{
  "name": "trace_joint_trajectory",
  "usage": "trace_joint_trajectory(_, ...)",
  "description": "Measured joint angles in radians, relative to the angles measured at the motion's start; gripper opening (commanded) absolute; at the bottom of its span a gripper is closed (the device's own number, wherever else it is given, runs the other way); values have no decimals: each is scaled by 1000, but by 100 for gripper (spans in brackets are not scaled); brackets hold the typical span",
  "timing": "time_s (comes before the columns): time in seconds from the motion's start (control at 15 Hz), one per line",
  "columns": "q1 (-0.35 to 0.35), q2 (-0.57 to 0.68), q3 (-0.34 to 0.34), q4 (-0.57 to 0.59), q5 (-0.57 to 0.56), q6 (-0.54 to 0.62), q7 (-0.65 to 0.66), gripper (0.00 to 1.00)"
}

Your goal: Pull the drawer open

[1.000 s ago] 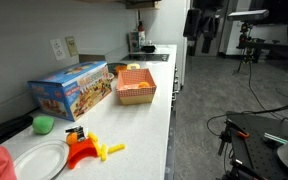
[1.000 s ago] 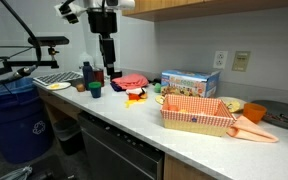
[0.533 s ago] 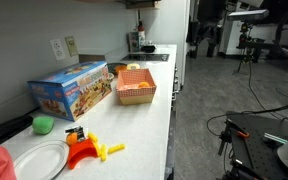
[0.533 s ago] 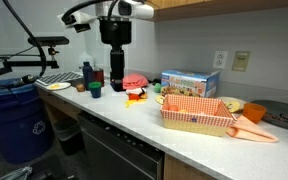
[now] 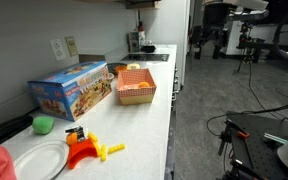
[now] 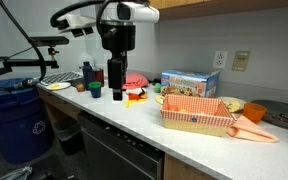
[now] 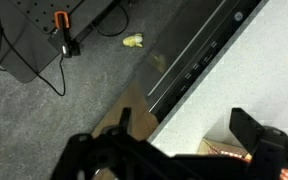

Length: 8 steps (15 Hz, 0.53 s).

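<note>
The drawer is shut. A dark appliance front and a tan cabinet front (image 7: pixel 132 100) show under the white counter's edge in the wrist view, and also low in an exterior view (image 6: pixel 180 170). My gripper (image 6: pixel 115 88) hangs from the white arm above the counter's front edge, pointing down. It also shows in an exterior view (image 5: pixel 210 45). In the wrist view my gripper (image 7: pixel 184 122) is open and empty, its dark fingers (image 7: pixel 250 128) wide apart over the white counter (image 7: pixel 234 70), near the orange basket (image 7: pixel 230 152).
The counter carries an orange basket (image 6: pixel 196 113), a colourful toy box (image 5: pixel 72 88), a white plate (image 5: pixel 36 160), orange and yellow toys (image 5: pixel 84 150) and cups (image 6: pixel 94 89). A dark appliance front (image 6: pixel 114 150) sits below. A blue bin (image 6: pixel 14 115) and tripods stand on the floor.
The arm has swung out from the wall towards the counter's front edge, and my gripper has come lower. Nothing on the counter has moved.
</note>
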Motion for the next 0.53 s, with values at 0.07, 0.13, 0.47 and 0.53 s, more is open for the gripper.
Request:
trace_joint_trajectory(0.07,0,0,0,0,0,0,1,100)
trace_joint_trajectory(0.13,0,0,0,0,0,0,2,100)
trace_joint_trajectory(0.47,-10,15,-2,3,0,17,22,100)
trace_joint_trajectory(0.53,-24,30,-7,7,0,35,39,100)
